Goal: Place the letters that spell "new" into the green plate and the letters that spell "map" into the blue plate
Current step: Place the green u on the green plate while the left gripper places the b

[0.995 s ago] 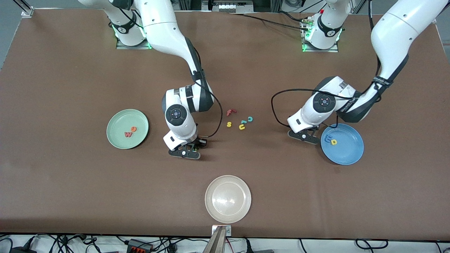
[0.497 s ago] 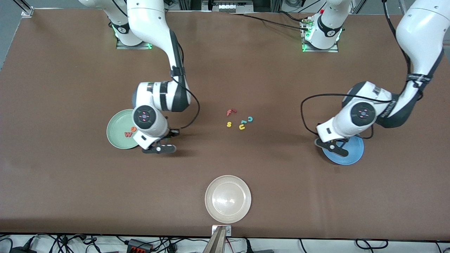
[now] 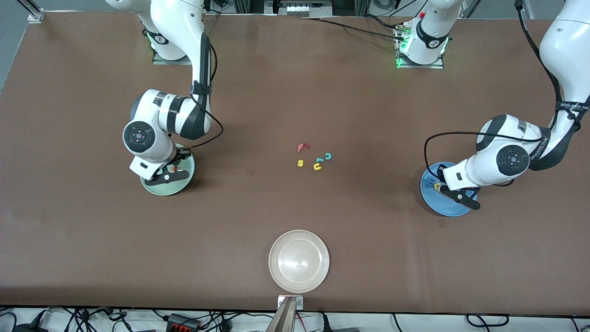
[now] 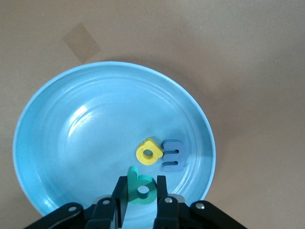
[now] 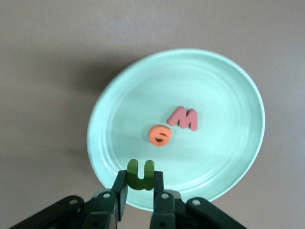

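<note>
My right gripper (image 5: 140, 175) hangs over the green plate (image 5: 214, 95), at its rim, shut on the olive-green "n" (image 5: 140, 172). On that plate lie the orange "e" (image 5: 160, 135) and the red-pink "w" (image 5: 183, 118). My left gripper (image 4: 142, 185) is over the blue plate (image 4: 86, 143) with the teal "p" (image 4: 142, 190) between its fingers. The yellow "a" (image 4: 149, 151) and the blue "m" (image 4: 172, 155) lie side by side on the blue plate. In the front view the green plate (image 3: 180, 183) lies toward the right arm's end and the blue plate (image 3: 445, 208) toward the left arm's end.
Several loose letters lie mid-table between the plates, among them a red "f" (image 3: 302, 147), a yellow "s" (image 3: 300, 163), a yellow "u" (image 3: 317, 167) and a teal "c" (image 3: 328, 156). A cream-white plate (image 3: 298, 261) sits nearer the front camera.
The right arm has swung from mid-table to over the green plate with the "n". The left arm has moved from beside the blue plate to over it with the "p".
</note>
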{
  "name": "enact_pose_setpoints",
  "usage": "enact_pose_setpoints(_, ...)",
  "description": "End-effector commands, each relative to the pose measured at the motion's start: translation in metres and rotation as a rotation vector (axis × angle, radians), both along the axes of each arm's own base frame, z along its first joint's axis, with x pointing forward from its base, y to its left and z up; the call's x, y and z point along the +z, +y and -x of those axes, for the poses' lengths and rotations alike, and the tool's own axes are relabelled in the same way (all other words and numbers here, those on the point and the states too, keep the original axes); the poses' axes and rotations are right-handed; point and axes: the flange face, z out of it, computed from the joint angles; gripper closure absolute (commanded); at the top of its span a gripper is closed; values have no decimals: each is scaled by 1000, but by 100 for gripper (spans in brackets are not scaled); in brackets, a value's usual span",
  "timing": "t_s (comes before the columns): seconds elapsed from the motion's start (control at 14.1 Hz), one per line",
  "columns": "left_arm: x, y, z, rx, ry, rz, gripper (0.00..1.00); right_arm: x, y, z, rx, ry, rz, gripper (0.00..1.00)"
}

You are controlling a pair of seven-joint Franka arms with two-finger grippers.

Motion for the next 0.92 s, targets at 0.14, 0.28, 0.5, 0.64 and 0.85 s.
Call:
enact_pose_setpoints(0.14, 19, -18, -7, -37, -33, -1, 0, -5, 2, 7, 11, -3, -29, 92)
enact_pose_setpoints(0.28, 45, -39, -12, -25, -52, 39, 0, -15, 3, 6, -8, -8, -54, 92)
enact_pose_setpoints(0.5, 111, -61, -24, 23, 12, 60, 0, -36, 8, 4, 3, -31, -60, 92)
enact_pose_setpoints(0.64, 155, -73, -27, 54, 22, 48, 0, -44, 0, 1, -6, -39, -61, 91)
enact_pose_setpoints(0.85, 232, -75, -32, 96, 16, 60, 0, -46, -9, 0, 11, -32, -67, 89)
